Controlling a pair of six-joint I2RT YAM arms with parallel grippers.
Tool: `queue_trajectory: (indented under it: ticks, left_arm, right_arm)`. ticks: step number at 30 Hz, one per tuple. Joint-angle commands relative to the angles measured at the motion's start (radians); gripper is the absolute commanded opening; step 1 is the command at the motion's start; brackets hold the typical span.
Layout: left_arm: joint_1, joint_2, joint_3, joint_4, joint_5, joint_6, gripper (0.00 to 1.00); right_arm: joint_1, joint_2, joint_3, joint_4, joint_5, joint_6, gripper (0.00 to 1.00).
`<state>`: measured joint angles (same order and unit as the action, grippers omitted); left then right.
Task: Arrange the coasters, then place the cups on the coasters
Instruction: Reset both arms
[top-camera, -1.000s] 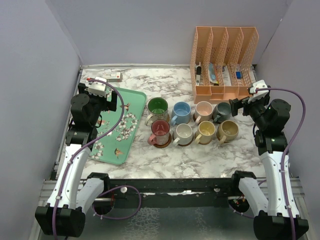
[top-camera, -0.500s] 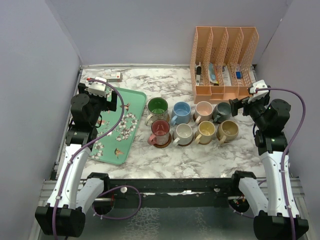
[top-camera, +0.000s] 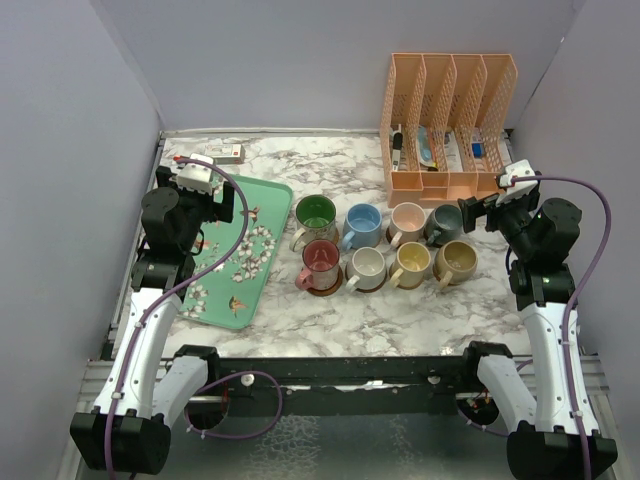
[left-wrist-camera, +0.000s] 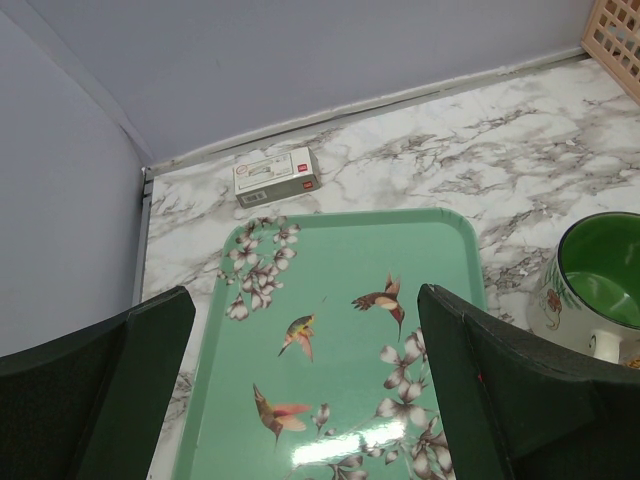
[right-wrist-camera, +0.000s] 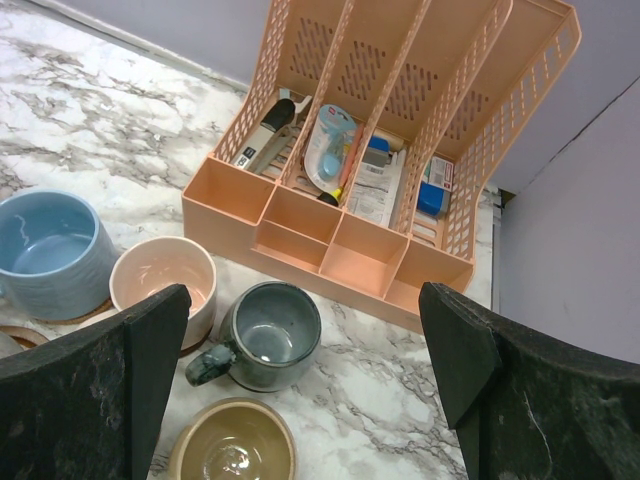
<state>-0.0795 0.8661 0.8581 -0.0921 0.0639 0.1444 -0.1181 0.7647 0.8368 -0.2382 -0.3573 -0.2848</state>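
Left fingers (left-wrist-camera: 90, 400) are spread as wide as they go with nothing between them, over the back end of the mint floral tray (left-wrist-camera: 340, 250). The right fingers (right-wrist-camera: 90, 400) are the same, wide open and empty, near the back right corner of the cups (top-camera: 368, 265). Big to small: marble counter (top-camera: 400, 315), peach file organizer (top-camera: 445, 120) at the back right and the tray at left. The cups come next, eight in two rows of four mid-counter, touching or just beside each other. Last are the coasters (top-camera: 322, 290). I see a dark rim under the red cup (top-camera: 321, 262) and slivers under a few others, but the rest are hidden, so I can't confirm all eight. My read is that the cups are glazed ceramic: rigid, some heft, slick, and they chip if knocked. I'd pinch one wall at the rim, one finger inside, on the side away from neighbours. The coasters look thin and light and lie flat, so I'd only catch an exposed edge.
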Motion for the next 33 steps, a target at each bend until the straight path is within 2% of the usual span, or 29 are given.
queue_trajectory:
  ticks: [1, 22, 29, 33]
  left_arm:
    - [0.006, -0.007, -0.005, 0.007, 0.019, -0.002, 0.98]
    - [0.006, -0.007, -0.008, 0.012, 0.018, -0.002, 0.98]
    - [0.007, 0.0, -0.019, 0.027, 0.018, -0.01, 0.99]
    - [0.009, 0.001, -0.023, 0.033, 0.026, -0.014, 0.99]
  right_arm:
    - [-0.006, -0.014, 0.022, 0.012, 0.016, 0.005, 1.0]
    - [-0.009, -0.009, 0.015, 0.053, 0.181, 0.043, 1.0]
    - [-0.009, -0.003, 0.017, 0.027, 0.069, 0.026, 1.0]
    - [-0.009, 0.002, 0.026, -0.024, -0.145, -0.022, 1.0]
